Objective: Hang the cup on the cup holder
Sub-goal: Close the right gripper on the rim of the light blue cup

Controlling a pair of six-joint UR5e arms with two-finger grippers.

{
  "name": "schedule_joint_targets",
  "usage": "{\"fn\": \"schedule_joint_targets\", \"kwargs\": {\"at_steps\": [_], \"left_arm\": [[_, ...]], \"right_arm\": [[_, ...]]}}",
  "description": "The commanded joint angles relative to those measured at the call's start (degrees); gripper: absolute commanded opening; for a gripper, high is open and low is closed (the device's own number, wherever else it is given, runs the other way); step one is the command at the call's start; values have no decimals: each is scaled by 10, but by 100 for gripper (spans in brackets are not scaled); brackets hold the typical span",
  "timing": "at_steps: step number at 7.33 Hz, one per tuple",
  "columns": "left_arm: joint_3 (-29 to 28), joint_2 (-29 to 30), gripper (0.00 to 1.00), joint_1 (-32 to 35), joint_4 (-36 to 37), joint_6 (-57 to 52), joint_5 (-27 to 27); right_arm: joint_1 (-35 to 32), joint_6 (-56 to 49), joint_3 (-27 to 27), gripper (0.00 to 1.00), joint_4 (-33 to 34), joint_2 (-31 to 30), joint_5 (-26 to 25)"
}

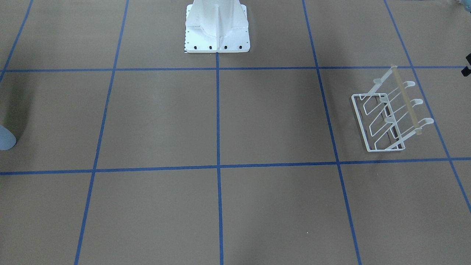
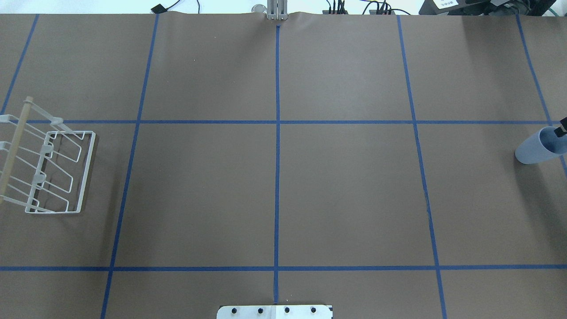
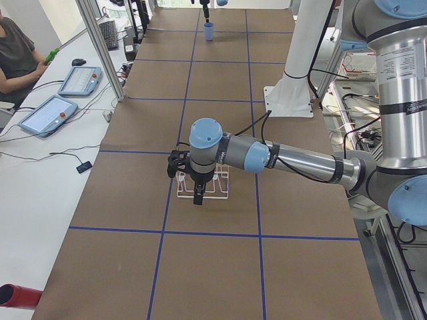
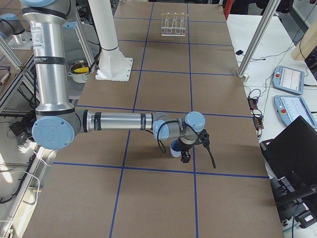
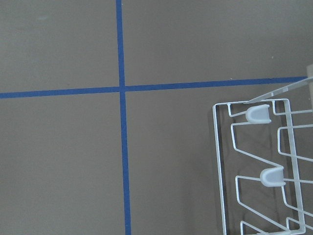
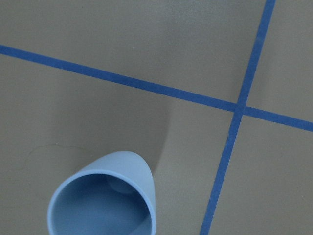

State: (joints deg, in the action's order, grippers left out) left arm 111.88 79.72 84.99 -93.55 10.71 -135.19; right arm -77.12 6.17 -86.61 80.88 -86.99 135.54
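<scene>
Two task items, positions? (K.)

Cup [image 2: 533,150]: pale blue, upright, mouth up. It stands on the bench [image 2: 345,190] at the right end, near a crossing of blue tape lines [image 6: 239,108]. Cup holder [image 2: 45,149]: white wire, at the left end, base flat on the bench, prongs slanted, wooden bar [image 2: 15,146] along its outer side. Items well apart; cup not hung. (M.)

Right pincer? (K.)

Right pincer [image 4: 185,157]: points down, just beside the cup in the right side view. The overhead view catches only a black fingertip [image 2: 563,127] at the cup's rim. Cannot tell whether it touches, but the jaws are open. The right wrist view looks down into the cup's mouth. (M.)

Left pincer? (K.)

Left pincer [image 3: 199,198]: hangs over the cup holder, pointing down. Cannot tell from the left side view whether it is clear of the wires. It shows plainly in that view only; its jaws are open. The left wrist view takes in nearly the whole of the holder's base and two rounded prong tips [image 5: 257,113]. (M.)
</scene>
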Motion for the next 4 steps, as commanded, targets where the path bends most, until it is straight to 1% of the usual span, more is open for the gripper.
{"fn": "schedule_joint_targets", "kwargs": {"at_steps": [1,2,4], "left_arm": [[1,0,98,0,0,0,-1],[1,0,98,0,-1,0,-1],[2,0,98,0,-1,1,-1]], "right_arm": [[16,54,8,100,-37,1,0],[18,52,20,100,-38,-2,-1],[17,52,9,100,-39,-5,3]]}}
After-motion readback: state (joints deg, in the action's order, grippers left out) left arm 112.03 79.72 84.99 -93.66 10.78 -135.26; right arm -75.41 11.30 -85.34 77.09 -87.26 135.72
